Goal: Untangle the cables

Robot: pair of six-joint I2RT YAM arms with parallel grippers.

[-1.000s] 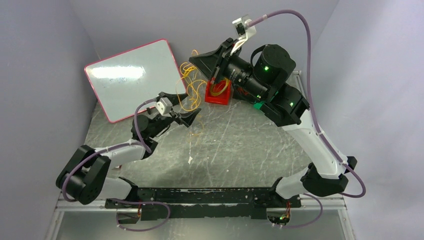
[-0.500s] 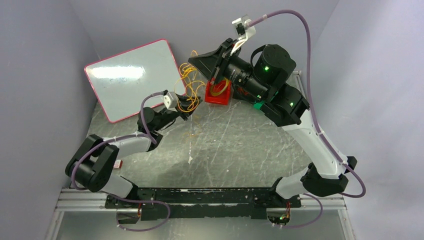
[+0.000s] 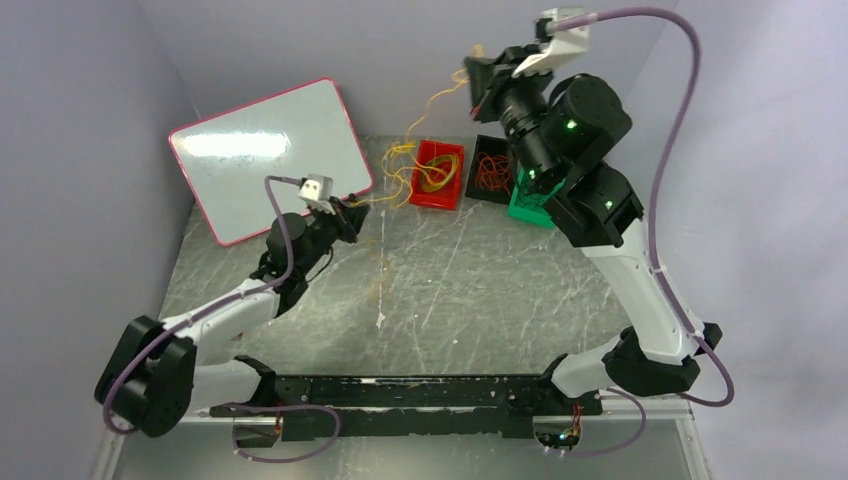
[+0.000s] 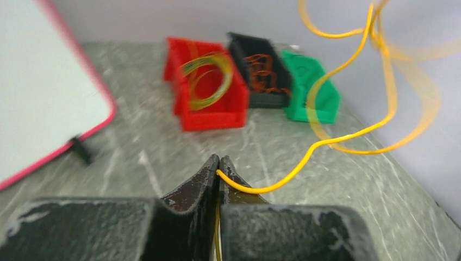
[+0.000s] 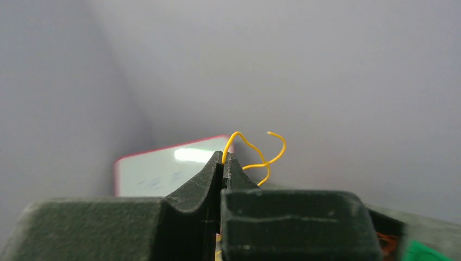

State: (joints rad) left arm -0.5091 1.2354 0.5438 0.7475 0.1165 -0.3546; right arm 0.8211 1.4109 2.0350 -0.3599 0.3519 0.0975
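Left pincer [image 3: 352,208] is clamping fully shut on a yellow cable [image 4: 326,142], held well above the tabletop [image 3: 480,290] left of centre in the top view, just off the lower corner of the pink-edged whiteboard [image 3: 265,150]. Right pincer [image 3: 478,75] is also gripping yellow cable with jaws closed, raised at upper centre-right against the back wall. Between them the cable's long axis is running diagonally, lower left to upper right, wavy rather than taut, with loose loops hanging beside and above the red bin [image 3: 435,203]. Left wrist view: the strand is leaving the tips to the right, then sweeping up into big blurred loops at upper right. Right wrist view: a short end is curling out past the tips. Cable is hair-thin and bright yellow. A yellow coil [image 3: 437,172] is lying in the red bin, and orange-red loops [image 3: 492,172] are lying in the black bin [image 3: 478,192] beside it. The green bin [image 3: 530,210] is sitting right of that, partly behind the arm.
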